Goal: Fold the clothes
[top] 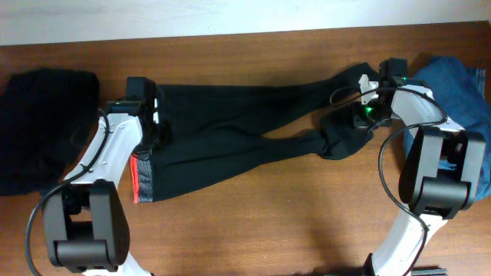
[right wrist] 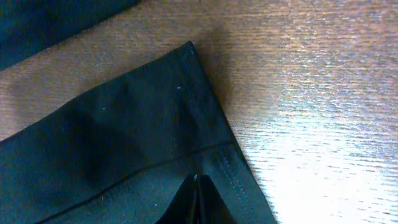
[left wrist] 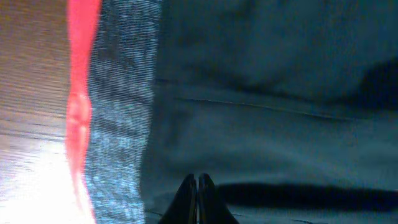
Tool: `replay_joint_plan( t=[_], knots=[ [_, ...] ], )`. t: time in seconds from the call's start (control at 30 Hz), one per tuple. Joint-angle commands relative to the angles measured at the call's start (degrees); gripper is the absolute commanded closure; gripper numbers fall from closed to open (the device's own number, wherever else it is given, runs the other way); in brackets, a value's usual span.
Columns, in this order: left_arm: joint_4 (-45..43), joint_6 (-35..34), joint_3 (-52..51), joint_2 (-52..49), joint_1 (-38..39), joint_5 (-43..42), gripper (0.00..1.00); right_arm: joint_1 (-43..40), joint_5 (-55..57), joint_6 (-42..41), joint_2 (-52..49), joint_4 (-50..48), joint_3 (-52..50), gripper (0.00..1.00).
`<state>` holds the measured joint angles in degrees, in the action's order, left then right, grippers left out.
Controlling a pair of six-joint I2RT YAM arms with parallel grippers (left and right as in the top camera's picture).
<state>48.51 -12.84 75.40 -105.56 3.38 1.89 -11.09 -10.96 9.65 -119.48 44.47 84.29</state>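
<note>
While flat, trousers [top: 230,142] between left hand [left wrist: 196,182] and right hand [right wrist: 198,182]

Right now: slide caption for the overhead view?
Black trousers lie across the table, left arm at the red-edged waistband, right arm at the leg ends.

Overhead: looks straight down, far enough to take in both arms. Left wrist: close above the waistband [left wrist: 118,112]. Right wrist: close above a hem [right wrist: 199,93]. All share the trousers [top: 230,138].
</note>
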Motion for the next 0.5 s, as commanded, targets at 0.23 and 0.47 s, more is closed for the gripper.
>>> replay_joint_plan(
  t=[0.23, 0.47],
  knots=[
    [-1.6, 0.9, -1.6, -3.5, 0.2, -1.9, 0.95, 0.2, 0.7, 0.6, -3.8, -0.2, -0.9, 0.96],
    [-3.6, 0.9, -1.6, -10.5, 0.2, -1.9, 0.95, 0.2, 6.4, 0.6, -3.8, -0.1, -0.9, 0.96]
  ],
)
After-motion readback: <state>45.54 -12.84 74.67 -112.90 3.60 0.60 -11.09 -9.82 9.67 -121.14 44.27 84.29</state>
